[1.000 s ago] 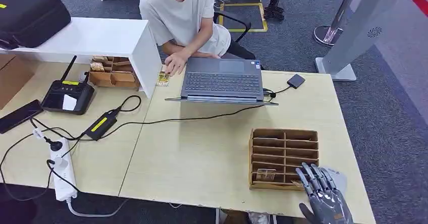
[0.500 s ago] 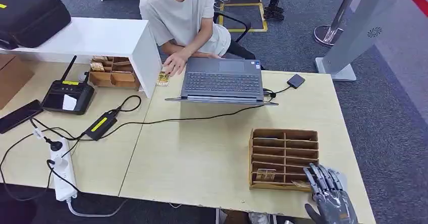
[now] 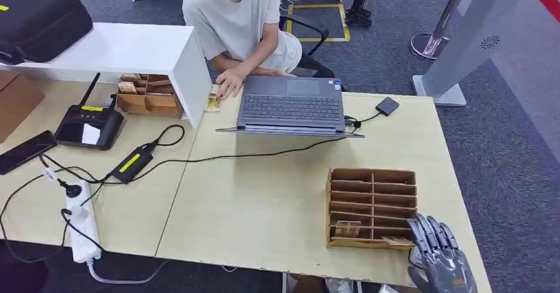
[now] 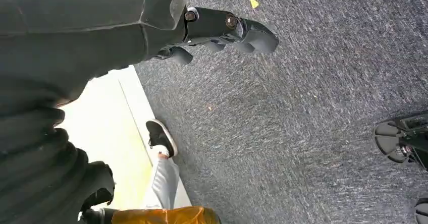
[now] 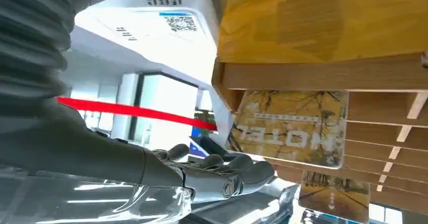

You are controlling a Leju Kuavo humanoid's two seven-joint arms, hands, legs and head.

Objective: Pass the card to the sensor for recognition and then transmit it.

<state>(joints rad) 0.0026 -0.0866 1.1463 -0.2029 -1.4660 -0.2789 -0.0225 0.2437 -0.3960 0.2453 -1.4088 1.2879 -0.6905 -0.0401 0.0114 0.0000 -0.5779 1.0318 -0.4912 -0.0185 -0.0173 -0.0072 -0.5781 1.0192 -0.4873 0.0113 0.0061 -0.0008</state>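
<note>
- Head view puts the right robot hand (image 3: 441, 261) at the near right corner of the pale wooden tabletop (image 3: 264, 207), just beside the brown slotted card rack (image 3: 371, 206); its fingers lie straight and close together, holding nothing.
- Right wrist view, close in: the yellow hotel key card with a tree picture (image 5: 292, 128) sits in a slot of the rack, its printed face outward, and the dark fingertips (image 5: 242, 171) reach toward it, near but apart from it as far as I can tell.
- That card lies in the near-right slot (image 3: 397, 241), so the flat hand looks lined up to slide in along the slot rather than come down from above — my reading, not a thing seen.
- A second card (image 3: 348, 227) rests in the near-left slot of the rack.
- Left robot hand (image 4: 222, 30) hangs over grey carpet, fingers open and nearly straight, nothing in it.
- Across the tabletop a person in a pale shirt (image 3: 241, 22) sits at an open grey laptop (image 3: 290, 105), one hand by a small card near the white box (image 3: 125, 52) — likely the receiving end.
- Judgement: the pick-up is not yet done; sensing and handing over come after.
</note>
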